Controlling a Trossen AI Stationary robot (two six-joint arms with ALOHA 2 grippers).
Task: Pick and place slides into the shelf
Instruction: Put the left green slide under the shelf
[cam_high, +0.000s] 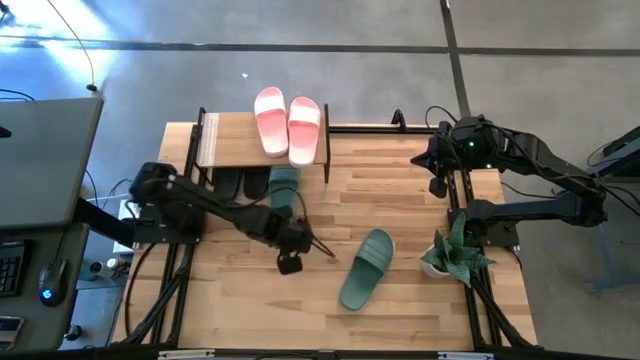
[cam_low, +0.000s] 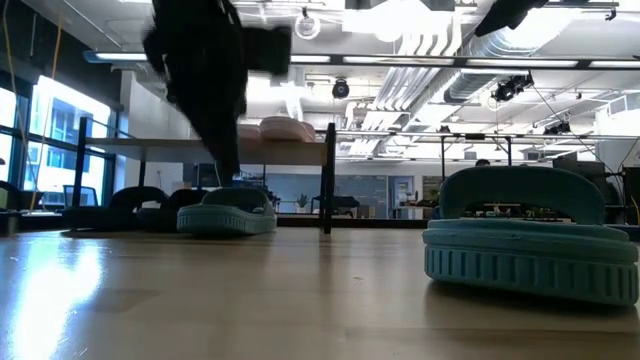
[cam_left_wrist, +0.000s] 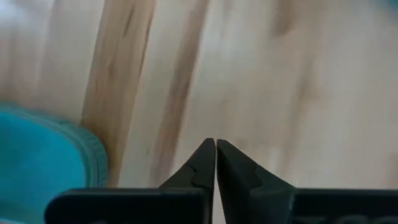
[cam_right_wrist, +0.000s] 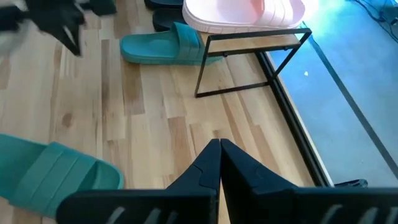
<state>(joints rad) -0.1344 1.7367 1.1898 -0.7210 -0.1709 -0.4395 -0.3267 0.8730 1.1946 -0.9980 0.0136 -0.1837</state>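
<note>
Over the bare wooden tabletop, my left gripper is hovering with fingers pressed together, holding nothing, just beside the sage green rubber slide lying half under the black-framed shelf; its mate is lying well apart. My right gripper is waiting at the far right corner, fingers together.

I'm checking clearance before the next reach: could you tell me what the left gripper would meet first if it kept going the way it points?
Probably the bare wooden tabletop: the left gripper, fingers shut, points down at it, with a green slide off to one side.
</note>
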